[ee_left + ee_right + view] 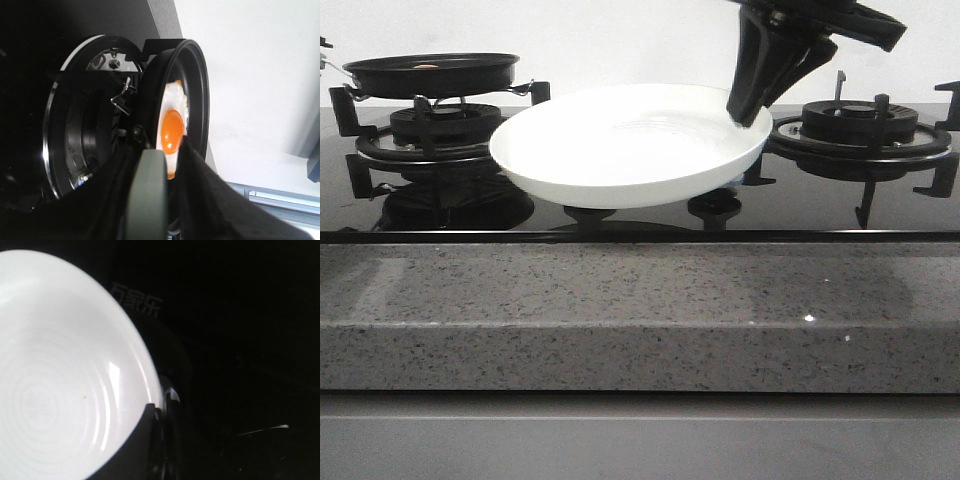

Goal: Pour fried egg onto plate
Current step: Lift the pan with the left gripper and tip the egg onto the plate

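The white plate (630, 140) hangs a little above the black cooktop, slightly tilted, and fills much of the right wrist view as plate (60, 370). My right gripper (752, 110) is shut on its right rim, one finger (142, 440) lying over the edge. At far left the black frying pan (430, 72) sits level over the left burner. The fried egg (173, 125), white with an orange yolk, lies inside the pan (197, 90). My left gripper (159, 165) is closing on the pan's grey-green handle (146, 200). From the front only a sliver of egg (424, 66) shows, and the left gripper is out of frame.
The left burner and its grate (445, 125) are under the pan, and a second burner (860, 125) stands behind the plate's right side. The glossy black cooktop (640, 222) ends at a grey speckled stone counter edge (640, 310). A white wall is behind.
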